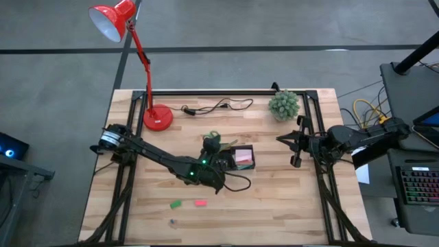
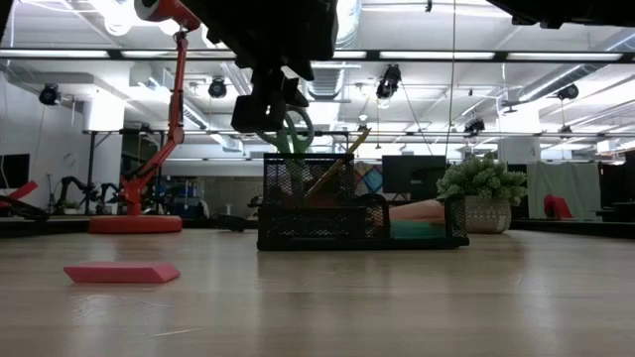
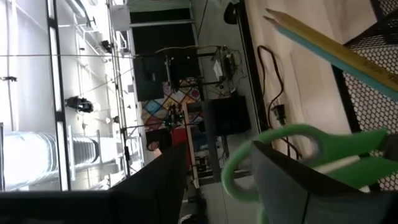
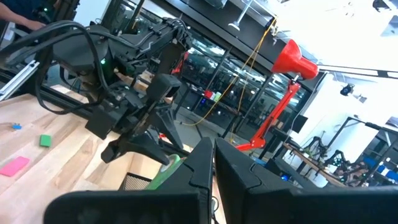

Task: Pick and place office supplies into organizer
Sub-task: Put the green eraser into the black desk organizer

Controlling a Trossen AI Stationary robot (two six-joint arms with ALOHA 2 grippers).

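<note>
green scissors (image 3: 292,162), black mesh organizer (image 2: 327,213), red lamp (image 1: 130,41)

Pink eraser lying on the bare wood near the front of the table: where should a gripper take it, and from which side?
The pink eraser lies flat and low, apart from the green piece beside it. Best guess: come straight down from above and pinch across its short width, on the long edges. The low view shows sloped ends, so an end-to-end grip would likely slip.

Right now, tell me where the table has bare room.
Bare wood lies between the organizer and the right gripper, and in front of the organizer. It is crowded around the left gripper, scissors and lamp base.
</note>
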